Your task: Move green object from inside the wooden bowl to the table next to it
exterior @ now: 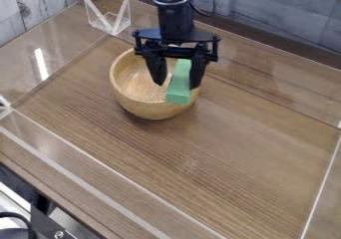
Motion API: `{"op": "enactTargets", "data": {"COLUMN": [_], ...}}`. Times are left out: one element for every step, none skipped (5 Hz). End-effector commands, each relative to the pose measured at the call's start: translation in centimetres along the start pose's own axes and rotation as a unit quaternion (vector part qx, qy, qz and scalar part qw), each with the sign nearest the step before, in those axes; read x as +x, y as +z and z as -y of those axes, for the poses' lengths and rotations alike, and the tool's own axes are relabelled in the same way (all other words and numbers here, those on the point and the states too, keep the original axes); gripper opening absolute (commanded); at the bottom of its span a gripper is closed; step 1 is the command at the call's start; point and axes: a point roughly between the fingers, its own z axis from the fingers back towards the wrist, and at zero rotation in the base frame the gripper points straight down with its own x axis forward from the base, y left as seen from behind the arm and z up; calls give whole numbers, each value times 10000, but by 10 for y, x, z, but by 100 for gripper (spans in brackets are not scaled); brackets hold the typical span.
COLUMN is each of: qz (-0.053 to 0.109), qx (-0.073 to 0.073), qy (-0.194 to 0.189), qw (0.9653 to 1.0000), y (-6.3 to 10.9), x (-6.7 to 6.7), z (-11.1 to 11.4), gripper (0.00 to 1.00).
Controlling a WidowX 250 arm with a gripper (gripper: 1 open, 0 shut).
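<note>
We cannot tell whether the hand (181, 68) grips the green object (180, 85); its upper end is hidden between the fingers. The wooden bowl (134, 92) rim at 2 o'clock is hidden. The arm and the bench (200, 153) are cropped.

gripper (178, 72): pointing down in the upper centre, fingers flanking the green block
green block (180, 83): tilting over the wooden bowl's (134, 96) right rim
</note>
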Motion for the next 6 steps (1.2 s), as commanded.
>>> {"op": "enactTargets", "data": {"qz": [448,435,511,577,612,644], "qx": [-62,-47,-5,20,41,56], "qy": [-143,-204,291,759,973,1119], "qw": [9989,9988,9983,9954,9934,9916], "y": [21,17,19,21,26,32], "x": [10,11,8,5,12,20], "z": [1,-5,-2,3,6,10], "gripper": [0,0,0,0,0,0]}}
